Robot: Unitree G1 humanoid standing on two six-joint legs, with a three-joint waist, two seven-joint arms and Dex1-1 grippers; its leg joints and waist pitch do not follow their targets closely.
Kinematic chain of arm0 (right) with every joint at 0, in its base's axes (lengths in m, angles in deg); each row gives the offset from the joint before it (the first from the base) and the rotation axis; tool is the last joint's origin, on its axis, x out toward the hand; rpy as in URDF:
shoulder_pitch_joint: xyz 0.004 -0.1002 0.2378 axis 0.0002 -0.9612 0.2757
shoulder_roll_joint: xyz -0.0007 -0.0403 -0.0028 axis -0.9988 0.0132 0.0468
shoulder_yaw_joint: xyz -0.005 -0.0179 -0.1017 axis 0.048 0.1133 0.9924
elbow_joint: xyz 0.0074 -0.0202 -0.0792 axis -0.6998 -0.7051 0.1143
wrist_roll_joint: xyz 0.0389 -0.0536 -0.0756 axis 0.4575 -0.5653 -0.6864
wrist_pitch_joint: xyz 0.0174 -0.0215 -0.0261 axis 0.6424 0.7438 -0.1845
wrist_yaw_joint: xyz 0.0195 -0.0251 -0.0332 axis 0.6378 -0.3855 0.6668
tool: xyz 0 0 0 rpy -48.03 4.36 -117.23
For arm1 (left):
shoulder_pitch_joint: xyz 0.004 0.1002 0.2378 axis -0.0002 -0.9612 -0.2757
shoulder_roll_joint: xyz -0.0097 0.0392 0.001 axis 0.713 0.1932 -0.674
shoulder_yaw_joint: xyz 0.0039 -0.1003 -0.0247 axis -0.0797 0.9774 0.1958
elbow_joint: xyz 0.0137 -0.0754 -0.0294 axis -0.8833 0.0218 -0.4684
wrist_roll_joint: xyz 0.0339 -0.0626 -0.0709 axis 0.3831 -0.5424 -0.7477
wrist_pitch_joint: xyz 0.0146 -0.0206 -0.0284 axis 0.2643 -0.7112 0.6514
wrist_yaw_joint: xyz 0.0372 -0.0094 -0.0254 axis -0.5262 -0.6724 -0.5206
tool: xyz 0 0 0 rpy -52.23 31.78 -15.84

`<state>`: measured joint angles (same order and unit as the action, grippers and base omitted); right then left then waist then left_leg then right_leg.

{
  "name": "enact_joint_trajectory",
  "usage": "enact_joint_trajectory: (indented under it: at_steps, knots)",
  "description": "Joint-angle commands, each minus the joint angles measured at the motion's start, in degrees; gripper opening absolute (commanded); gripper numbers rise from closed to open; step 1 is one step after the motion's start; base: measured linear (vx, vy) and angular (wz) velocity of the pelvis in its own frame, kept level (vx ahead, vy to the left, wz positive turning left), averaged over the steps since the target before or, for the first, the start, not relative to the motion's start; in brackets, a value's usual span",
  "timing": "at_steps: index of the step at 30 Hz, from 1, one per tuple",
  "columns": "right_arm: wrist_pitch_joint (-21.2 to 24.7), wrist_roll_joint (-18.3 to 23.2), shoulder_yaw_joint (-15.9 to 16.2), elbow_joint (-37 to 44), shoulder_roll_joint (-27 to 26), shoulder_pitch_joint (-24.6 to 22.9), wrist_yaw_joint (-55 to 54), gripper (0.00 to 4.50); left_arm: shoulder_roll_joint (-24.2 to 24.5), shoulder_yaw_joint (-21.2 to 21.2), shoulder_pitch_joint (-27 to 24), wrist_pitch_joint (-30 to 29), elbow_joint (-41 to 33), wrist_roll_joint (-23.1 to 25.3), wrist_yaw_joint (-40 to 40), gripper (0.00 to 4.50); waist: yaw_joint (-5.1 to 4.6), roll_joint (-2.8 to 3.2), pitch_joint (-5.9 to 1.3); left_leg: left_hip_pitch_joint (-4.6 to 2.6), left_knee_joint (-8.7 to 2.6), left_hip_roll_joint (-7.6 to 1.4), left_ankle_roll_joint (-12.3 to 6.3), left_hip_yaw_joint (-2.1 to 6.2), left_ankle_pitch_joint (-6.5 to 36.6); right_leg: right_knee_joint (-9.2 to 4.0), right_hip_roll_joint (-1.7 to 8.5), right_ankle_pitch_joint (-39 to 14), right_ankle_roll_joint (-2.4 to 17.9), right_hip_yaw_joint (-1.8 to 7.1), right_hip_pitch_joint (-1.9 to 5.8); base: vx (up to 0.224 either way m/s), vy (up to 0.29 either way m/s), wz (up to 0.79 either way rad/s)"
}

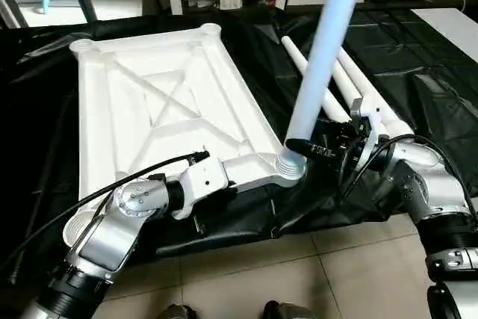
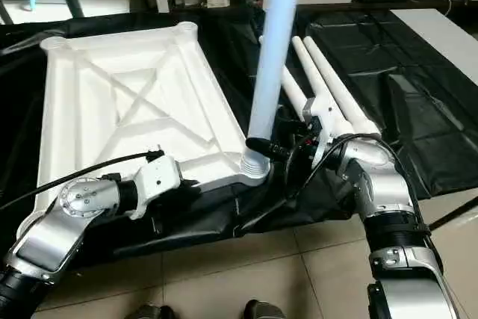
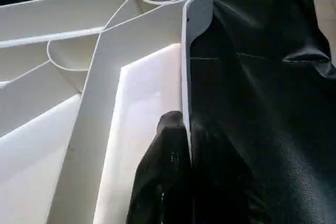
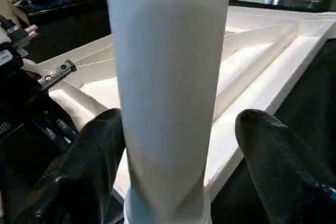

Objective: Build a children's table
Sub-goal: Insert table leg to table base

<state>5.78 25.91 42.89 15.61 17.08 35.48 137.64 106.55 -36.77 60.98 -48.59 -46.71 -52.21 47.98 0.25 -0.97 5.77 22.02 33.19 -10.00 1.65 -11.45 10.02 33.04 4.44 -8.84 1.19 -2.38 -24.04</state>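
Head view: upright leg (image 1: pixel 323 50) seated in the tabletop (image 1: pixel 149 102) corner socket beside the right tool (image 1: pixel 328 149).
Left wrist: left tool (image 3: pixel 186 145) clamped on the tabletop rim.
Right wrist: right tool's fingers (image 4: pixel 273 150) spread wide, flanking the leg, one clearly apart from it.

One leg (image 1: pixel 323 50) stands upright in the tabletop's (image 1: pixel 142 95) near right corner socket (image 1: pixel 290 166); spare legs (image 1: pixel 351 87) lie right of it.

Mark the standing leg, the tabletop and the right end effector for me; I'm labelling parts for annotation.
standing leg (image 1: pixel 317 57), left eye view, mid shaft.
tabletop (image 1: pixel 142 57), left eye view, ribbed underside.
right end effector (image 4: pixel 178 145), right wrist view, midway between its fingertips, either side of the leg.
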Motion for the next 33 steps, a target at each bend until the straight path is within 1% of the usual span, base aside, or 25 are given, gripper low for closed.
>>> enact_joint_trajectory:
  at_steps: [1, 2, 4, 5, 6, 7, 9, 10, 11, 13, 14, 16, 17, 19, 20, 23, 27, 29, 30, 32, 33]
  knots:
    - [1.1, 0.4, 0.6, -0.5, 1.3, 0.7, 1.0, 3.53, -0.2, -3.1, -0.8, 0.4, 0.6, -0.6, 2.0, 0.0, -0.12, -0.42, -3.93, -1.37, -3.46, -3.27, -6.11, 1.01, 9.4, -3.11, 3.22, -13.2, 13.4, 2.2, 2.42, 0.0, 0.0, 0.0]
    - [1.3, 0.4, 0.5, -0.5, 1.4, 0.6, 1.3, 3.37, -0.2, -3.1, -0.8, 0.5, 0.7, -0.5, 2.0, 0.0, -0.13, -0.52, -3.98, -1.35, -3.42, -3.24, -6.22, 0.98, 9.0, -3.05, 3.14, -12.5, 13.6, 2.17, 2.49, 0.0, 0.0, 0.0]
    - [1.6, 0.3, 0.4, -0.6, 1.4, 0.5, 1.3, 3.37, -0.1, -3.2, -0.7, 0.6, 0.8, -0.5, 2.0, 0.0, -0.15, -0.57, -4.03, -1.22, -3.35, -3.2, -6.51, 1.0, 8.6, -2.94, 3.19, -11.9, 13.7, 2.16, 2.62, 0.0, 0.0, 0.0]
    - [1.9, 0.1, 0.4, -0.9, 1.4, 0.5, 1.2, 3.37, -0.2, -3.2, -0.6, 0.7, 1.1, -0.4, 2.0, 0.0, -0.12, -0.47, -4.02, -1.26, -3.36, -3.22, -6.52, 1.01, 8.6, -2.97, 3.2, -12.0, 13.8, 2.16, 2.58, 0.0, 0.0, 0.0]
    - [2.0, -0.1, 0.4, -1.4, 1.3, 0.5, 1.0, 3.25, -0.2, -3.4, -0.4, 0.9, 1.4, -0.1, 2.0, 0.0, -0.14, -0.51, -4.03, -1.3, -3.34, -3.23, -6.58, 0.99, 8.6, -2.97, 3.16, -11.8, 13.9, 2.14, 2.55, 0.0, 0.0, 0.0]
    - [1.9, -0.3, 0.4, -1.6, 1.3, 0.5, 1.0, 3.07, -0.2, -3.4, -0.3, 1.0, 1.5, 0.0, 2.1, 0.0, -0.11, -0.48, -4.03, -1.37, -3.3, -3.23, -6.44, 0.97, 8.9, -3.02, 3.18, -12.3, 14.1, 2.13, 2.52, 0.0, 0.0, 0.0]
    - [2.1, -0.3, 0.4, -2.0, 1.1, 0.5, 0.9, 2.9, -0.3, -3.6, -0.2, 1.2, 1.7, 0.2, 2.1, 0.0, -0.13, -0.51, -4.01, -1.3, -3.32, -3.22, -6.29, 1.0, 9.1, -3.03, 3.17, -12.6, 14.0, 2.11, 2.56, 0.0, 0.0, 0.0]
    - [2.2, -0.5, 0.3, -2.3, 0.9, 0.5, 0.7, 2.9, -0.4, -3.7, -0.1, 1.3, 1.8, 0.4, 2.1, 0.0, -0.14, -0.54, -3.99, -1.31, -3.33, -3.25, -6.18, 1.01, 9.5, -3.06, 3.17, -13.1, 13.9, 2.12, 2.55, 0.0, 0.0, 0.0]
    - [2.2, -0.5, 0.4, -2.4, 0.8, 0.5, 0.7, 2.64, -0.4, -3.8, 0.0, 1.4, 1.9, 0.5, 2.0, 0.0, -0.13, -0.54, -3.98, -1.33, -3.34, -3.25, -6.1, 1.02, 9.7, -3.09, 3.18, -13.3, 13.8, 2.11, 2.54, 0.0, 0.0, 0.0]
    - [2.6, -0.4, 0.4, -2.4, 0.7, 0.4, 0.8, 2.57, -0.6, -3.9, 0.2, 1.7, 2.2, 0.9, 1.6, 0.0, -0.13, -0.54, -3.95, -1.39, -3.35, -3.28, -5.71, 1.04, 10.3, -3.18, 3.2, -14.2, 13.6, 2.13, 2.47, 0.0, 0.0, 0.0]
    - [2.7, -0.3, 0.3, -2.4, 0.5, 0.3, 0.7, 2.54, -0.7, -3.9, 0.2, 1.7, 2.3, 1.1, 1.3, 0.0, -0.17, -0.68, -3.98, -1.35, -3.34, -3.28, -5.66, 1.04, 10.4, -3.2, 3.21, -14.4, 13.5, 2.12, 2.51, 0.0, 0.0, 0.0]
    - [2.7, -0.3, 0.3, -2.4, 0.5, 0.2, 0.7, 2.23, -0.8, -3.9, 0.3, 1.8, 2.5, 1.2, 1.1, 0.0, -0.16, -0.56, -3.89, -1.37, -3.42, -3.3, -5.31, 1.11, 11.1, -3.28, 3.2, -15.4, 13.2, 2.09, 2.42, 0.0, 0.0, 0.0]
    - [2.7, -0.1, 0.1, -2.6, 0.2, 0.3, 0.6, 2.13, -0.9, -4.0, 0.5, 1.9, 2.8, 1.4, 0.9, 0.0, -0.21, -0.69, -3.98, -1.36, -3.37, -3.29, -5.01, 1.13, 11.3, -3.29, 3.26, -15.8, 13.0, 2.11, 2.46, 0.0, 0.0, 0.0]
    - [2.9, 0.1, -0.1, -2.6, 0.1, 0.2, 0.6, 2.09, -0.9, -4.0, 0.4, 2.0, 2.7, 1.5, 0.8, 0.0, -0.19, -0.65, -4.02, -1.42, -3.36, -3.31, -4.88, 1.12, 11.4, -3.29, 3.25, -15.9, 12.9, 2.13, 2.42, 0.0, 0.0, 0.0]
    - [3.0, 0.3, -0.2, -2.5, 0.0, 0.1, 0.6, 1.98, -0.9, -4.0, 0.4, 2.0, 2.8, 1.6, 0.8, 0.0, -0.15, -0.62, -4.03, -1.44, -3.37, -3.32, -4.86, 1.13, 11.3, -3.29, 3.28, -15.9, 12.9, 2.13, 2.42, 0.0, 0.0, 0.0]
    - [3.7, 0.9, -0.6, -2.4, -0.2, 0.0, 0.6, 1.94, -0.9, -4.1, 0.4, 2.2, 2.9, 1.8, 0.7, 0.0, -0.15, -0.72, -4.18, -1.37, -3.28, -3.27, -5.06, 1.1, 10.7, -3.16, 3.27, -15.1, 13.0, 2.12, 2.51, 0.0, 0.0, 0.0]
    - [4.6, 2.2, -1.9, -2.6, -0.9, 0.0, -0.3, 1.91, -1.0, -4.2, 0.2, 2.6, 3.0, 2.2, 0.5, 0.0, -0.14, -0.69, -4.3, -1.27, -3.16, -3.25, -5.68, 1.08, 9.6, -2.97, 3.26, -13.8, 13.5, 2.1, 2.6, 0.0, 0.0, 0.0]
    - [4.8, 2.5, -2.2, -2.6, -1.0, -0.1, -0.5, 1.91, -1.0, -4.2, 0.2, 2.7, 3.1, 2.3, 0.5, 0.0, -0.13, -0.64, -4.3, -1.31, -3.15, -3.27, -5.5, 1.09, 10.0, -3.06, 3.3, -14.3, 13.4, 2.09, 2.58, 0.0, 0.0, 0.0]
    - [5.0, 2.7, -2.5, -2.6, -1.2, -0.1, -0.7, 1.91, -1.0, -4.3, 0.2, 2.8, 3.1, 2.3, 0.4, 0.0, -0.16, -0.7, -4.31, -1.27, -3.16, -3.26, -5.44, 1.1, 10.1, -3.03, 3.29, -14.5, 13.3, 2.08, 2.6, 0.0, 0.0, 0.0]
    - [5.6, 4.0, -4.2, -3.2, -2.3, 0.2, -2.8, 1.91, -1.1, -4.5, 0.1, 3.0, 3.2, 2.5, 0.2, 0.0, -0.2, -0.67, -4.31, -1.21, -3.17, -3.23, -5.26, 1.13, 10.1, -3.01, 3.29, -14.7, 13.2, 2.08, 2.63, 0.0, 0.0, 0.0]
    - [5.7, 4.1, -4.3, -3.3, -2.4, 0.2, -3.0, 1.91, -1.1, -4.5, 0.1, 3.0, 3.2, 2.6, 0.2, 0.0, -0.22, -0.65, -4.34, -1.21, -3.17, -3.24, -5.23, 1.15, 10.2, -3.02, 3.32, -14.8, 13.2, 2.09, 2.6, 0.0, 0.0, 0.0]
